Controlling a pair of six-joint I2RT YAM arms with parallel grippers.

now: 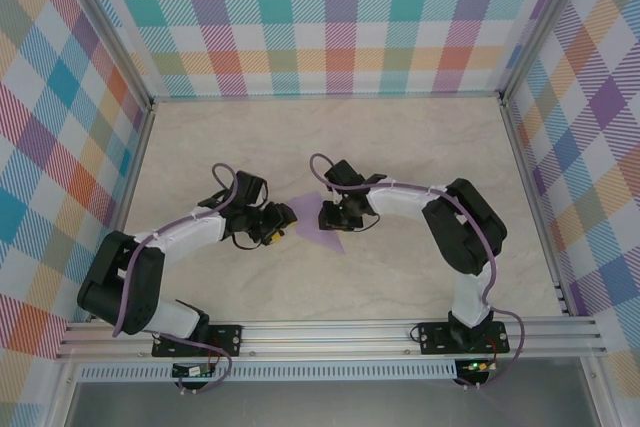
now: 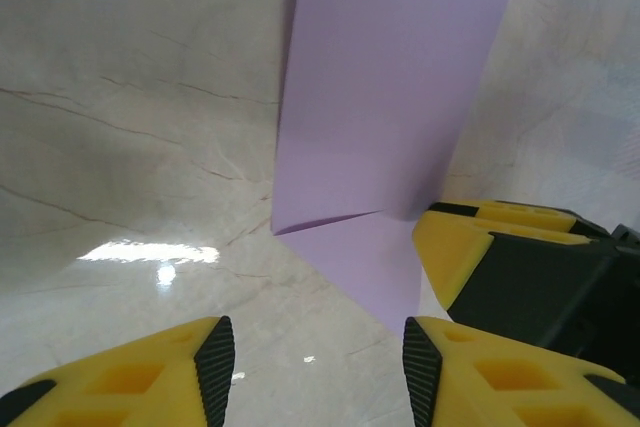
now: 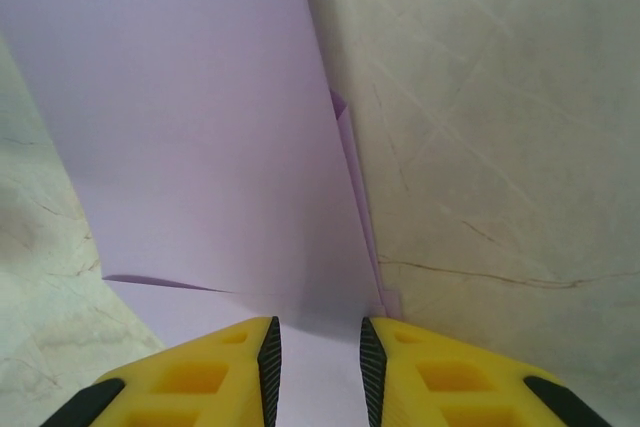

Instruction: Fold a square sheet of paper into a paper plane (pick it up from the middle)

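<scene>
Lavender, thin and part-folded, the square sheet of paper (image 1: 318, 232) (image 2: 390, 97) (image 3: 200, 127) lies at the middle of the pale, marble-patterned tabletop (image 1: 200, 147). One large panel rises from a crease while a pointed part lies flat. The right gripper (image 1: 325, 215) (image 3: 320, 342) sits at the sheet's edge, its yellow fingers narrowly apart with paper showing in the gap; whether they pinch it, I cannot tell. The left gripper (image 1: 274, 233) (image 2: 315, 347) hovers just beside the flat corner, fingers released, bare table between them.
</scene>
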